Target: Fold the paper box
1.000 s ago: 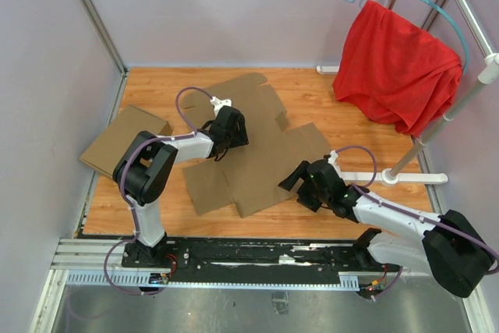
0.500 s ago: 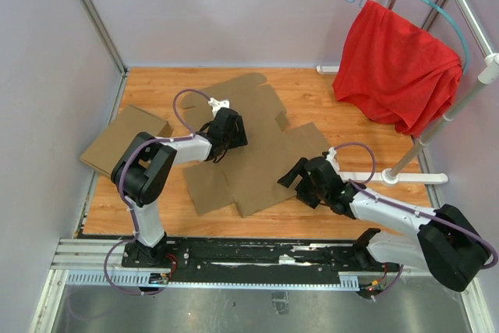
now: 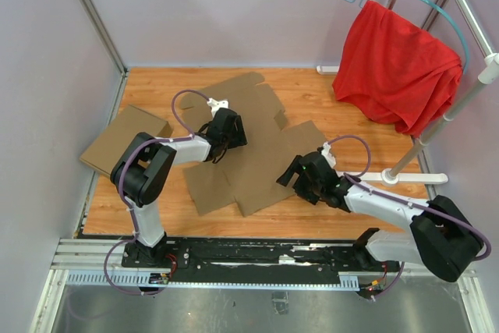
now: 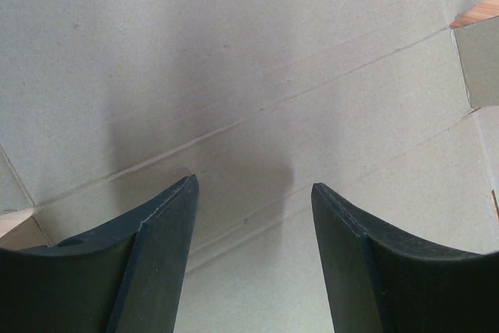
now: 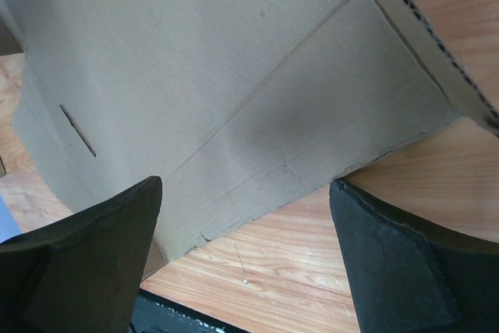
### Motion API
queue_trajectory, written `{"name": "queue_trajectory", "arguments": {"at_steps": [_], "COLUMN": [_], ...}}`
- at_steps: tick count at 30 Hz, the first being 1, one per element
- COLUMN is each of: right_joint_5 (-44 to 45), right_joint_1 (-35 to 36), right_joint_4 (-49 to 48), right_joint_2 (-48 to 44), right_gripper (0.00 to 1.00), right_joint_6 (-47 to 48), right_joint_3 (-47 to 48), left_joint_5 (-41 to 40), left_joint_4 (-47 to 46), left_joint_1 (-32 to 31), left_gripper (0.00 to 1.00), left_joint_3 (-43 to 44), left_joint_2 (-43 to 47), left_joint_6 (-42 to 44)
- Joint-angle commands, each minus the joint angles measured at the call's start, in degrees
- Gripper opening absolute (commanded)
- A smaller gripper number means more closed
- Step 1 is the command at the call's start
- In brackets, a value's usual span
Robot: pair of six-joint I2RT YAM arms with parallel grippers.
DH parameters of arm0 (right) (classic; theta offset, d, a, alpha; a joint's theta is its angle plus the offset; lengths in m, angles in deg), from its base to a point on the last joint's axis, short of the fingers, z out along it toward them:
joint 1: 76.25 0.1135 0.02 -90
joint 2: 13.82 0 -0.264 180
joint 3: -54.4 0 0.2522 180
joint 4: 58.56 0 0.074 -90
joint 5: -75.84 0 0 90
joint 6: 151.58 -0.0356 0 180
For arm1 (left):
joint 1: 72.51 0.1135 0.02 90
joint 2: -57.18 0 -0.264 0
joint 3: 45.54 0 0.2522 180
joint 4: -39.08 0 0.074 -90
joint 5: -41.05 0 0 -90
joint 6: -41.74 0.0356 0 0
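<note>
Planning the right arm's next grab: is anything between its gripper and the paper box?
Nothing visible does. The right gripper is open, and a flap of the paper box lies directly ahead of it, with only bare wooden table showing below the flap's edge.

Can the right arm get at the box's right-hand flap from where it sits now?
Probably yes. The right gripper is open, an edge of the paper box lies just ahead of it, and nothing stands between them.

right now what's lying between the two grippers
Only the paper box: its brown cardboard panels span the stretch from the left gripper to the right gripper, seen in the top view.
</note>
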Motion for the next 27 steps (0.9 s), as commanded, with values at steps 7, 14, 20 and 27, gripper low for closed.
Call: {"name": "queue_trajectory", "arguments": {"at_steps": [7, 14, 20, 27], "right_joint_5": [-2.1, -1.4, -2.6, -1.2], "right_joint_1": [1.0, 1.1, 1.1, 1.1], "right_joint_4": [-4.0, -9.5, -8.1, -7.2], "right_joint_2": [3.9, 2.4, 6.1, 4.9], "right_gripper": [0.89, 0.89, 0.89, 0.88], "right_joint_6": [2.0, 3.0, 5.5, 6.5], "right_joint_3": [4.2, 4.2, 10.4, 12.1], "left_joint_5": [4.9, 5.7, 6.6, 7.1], "left_joint_4": [8.8, 7.5, 6.5, 5.4], "left_joint_1": [-0.3, -0.4, -0.9, -1.9], "left_gripper": [0.66, 0.66, 0.65, 0.65], "left_joint_3": [-3.9, -5.0, -6.8, -9.3], "left_joint_2": [-3.4, -3.5, -2.9, -1.1], "left_joint_6": [-1.4, -2.1, -3.3, -4.4]}}
